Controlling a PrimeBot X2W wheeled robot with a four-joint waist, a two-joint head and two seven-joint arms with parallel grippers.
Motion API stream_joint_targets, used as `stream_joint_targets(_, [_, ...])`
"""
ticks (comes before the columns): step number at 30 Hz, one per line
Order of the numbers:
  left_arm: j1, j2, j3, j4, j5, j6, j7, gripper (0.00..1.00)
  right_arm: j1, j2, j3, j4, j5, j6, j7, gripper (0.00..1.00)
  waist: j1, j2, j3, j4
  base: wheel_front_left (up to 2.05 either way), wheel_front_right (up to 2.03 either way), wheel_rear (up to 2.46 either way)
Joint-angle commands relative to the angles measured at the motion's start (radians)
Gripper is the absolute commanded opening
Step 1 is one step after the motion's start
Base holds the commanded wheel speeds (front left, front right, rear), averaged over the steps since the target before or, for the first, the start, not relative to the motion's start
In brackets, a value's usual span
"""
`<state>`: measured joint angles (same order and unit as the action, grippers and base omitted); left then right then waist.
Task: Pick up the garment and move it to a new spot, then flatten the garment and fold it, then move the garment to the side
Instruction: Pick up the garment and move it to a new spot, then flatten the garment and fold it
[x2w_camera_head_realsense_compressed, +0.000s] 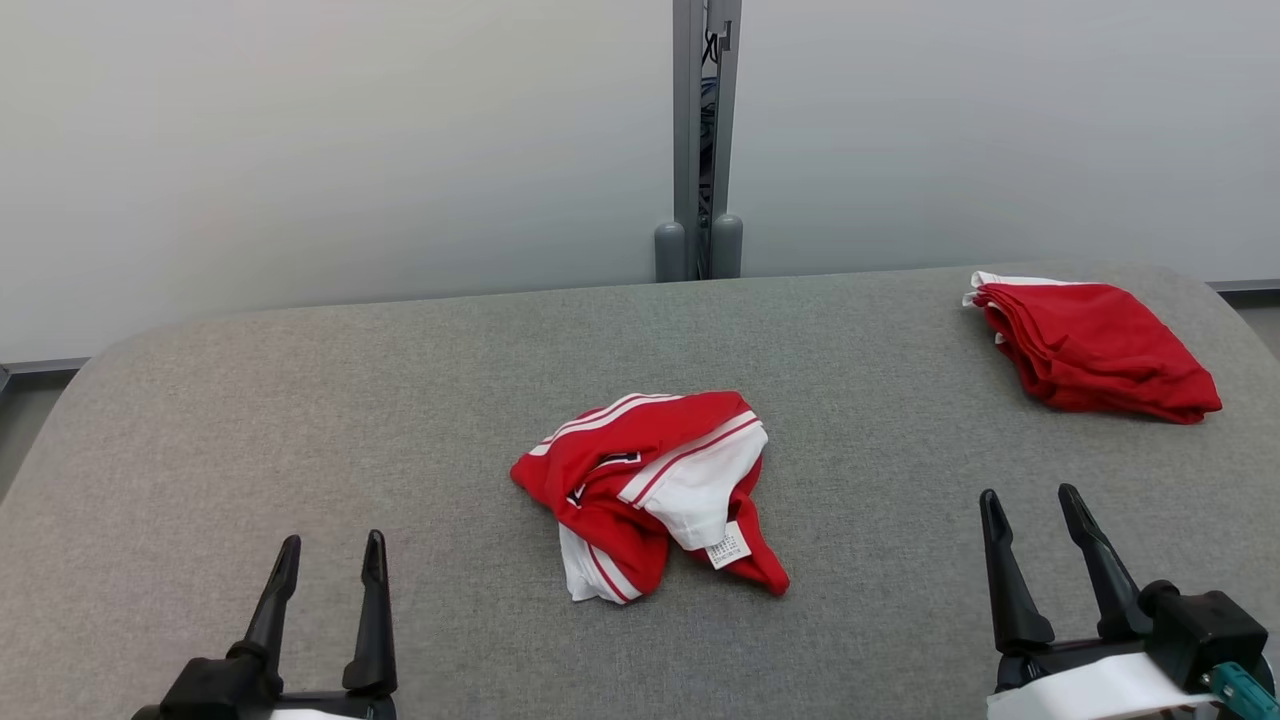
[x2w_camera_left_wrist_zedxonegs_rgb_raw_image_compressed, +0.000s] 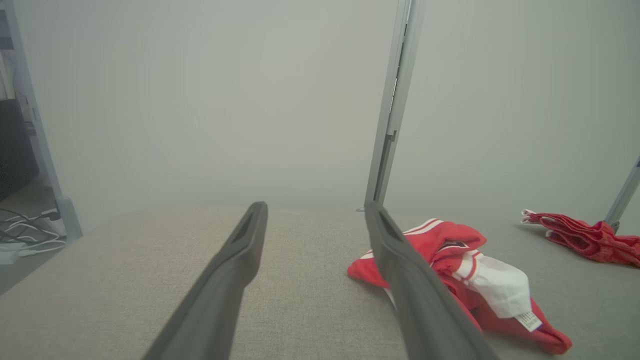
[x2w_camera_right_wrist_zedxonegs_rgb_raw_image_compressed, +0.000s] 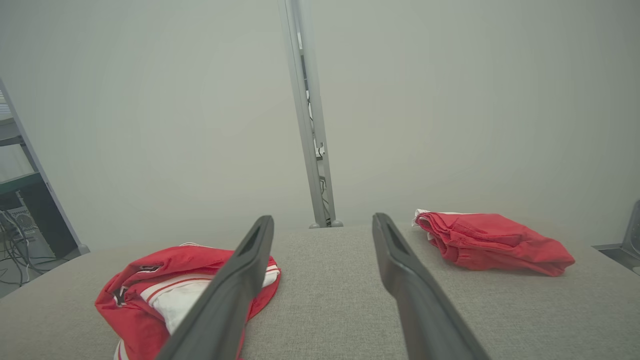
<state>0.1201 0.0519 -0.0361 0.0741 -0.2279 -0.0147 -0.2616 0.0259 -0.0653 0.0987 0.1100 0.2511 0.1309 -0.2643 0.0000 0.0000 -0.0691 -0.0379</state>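
The garment (x2w_camera_head_realsense_compressed: 650, 490), red with white stripes and a white lining, is left crumpled in a heap pretty much in the middle of the table (x2w_camera_head_realsense_compressed: 300, 400), with a small tag (x2w_camera_head_realsense_compressed: 728, 549) flipped out on its near side. The left gripper (x2w_camera_head_realsense_compressed: 332, 540) is parked at the near left, well apart from it, jaws spread wide and nothing grasped. Same deal for the right gripper (x2w_camera_head_realsense_compressed: 1029, 493) at the near right, released and empty. A folded red pile (x2w_camera_head_realsense_compressed: 1095, 345) is set at the far right corner, well away from the heap. Behind the table, a grey post (x2w_camera_head_realsense_compressed: 705, 140) is seen between pale wall panels.
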Motion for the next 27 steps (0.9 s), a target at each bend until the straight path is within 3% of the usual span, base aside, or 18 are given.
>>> stream_joint_targets(1, [0.011, 0.001, -0.003, -0.006, 0.009, 0.007, -0.004, 1.0, 0.009, -0.002, -0.007, -0.005, 0.007, 0.0, -0.001, 1.0, 0.0, 0.0, 0.001, 0.001, 0.0, 0.0, 0.0])
stream_joint_targets(27, [-0.042, 0.0, -0.07, 0.009, -0.015, 0.043, -0.004, 1.0, -0.007, -0.013, 0.029, -0.018, 0.01, 0.0, -0.001, 1.0, 0.0, 0.0, 0.009, -0.001, 0.0, 0.0, 0.0])
